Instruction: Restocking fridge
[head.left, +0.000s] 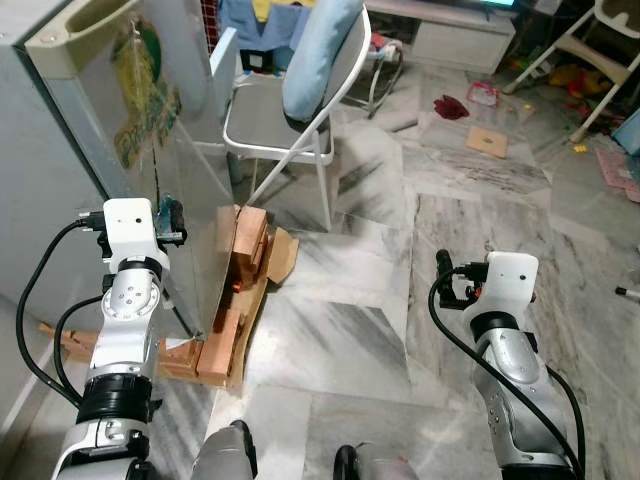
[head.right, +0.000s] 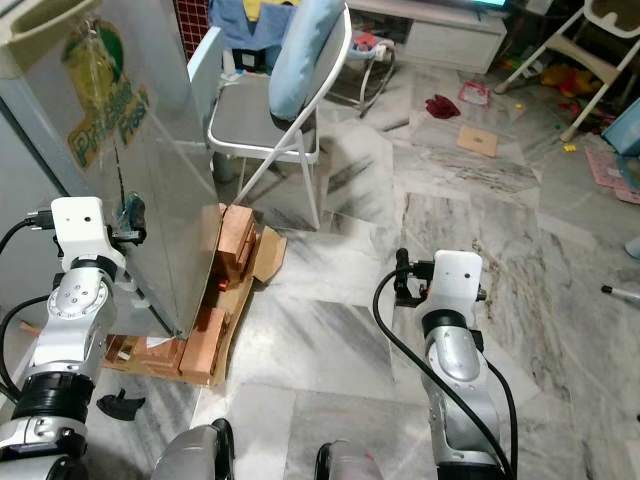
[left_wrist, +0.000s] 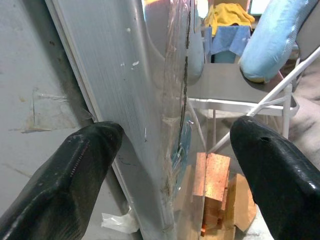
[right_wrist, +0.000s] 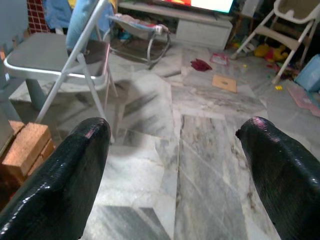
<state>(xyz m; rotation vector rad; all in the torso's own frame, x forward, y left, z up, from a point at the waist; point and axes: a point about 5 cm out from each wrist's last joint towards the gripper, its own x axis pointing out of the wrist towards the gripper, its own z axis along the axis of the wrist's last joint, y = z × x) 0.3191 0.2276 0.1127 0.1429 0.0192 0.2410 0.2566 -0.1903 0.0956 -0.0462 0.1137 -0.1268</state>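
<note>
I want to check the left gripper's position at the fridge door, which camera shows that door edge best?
The left wrist view: the fridge door edge stands between the open left gripper's fingers. Both eye views show the door from above, the arm beside it.

The robot has two shiny silver arms with round joints. Each arm ends in a white box with black cables looping off it. The left gripper (left_wrist: 172, 165) and right gripper (right_wrist: 172, 155) have thick, smooth black fingers.

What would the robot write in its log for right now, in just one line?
left tool: open, astride fridge door edge | right tool: open, idle over floor | chair: beside door
</note>
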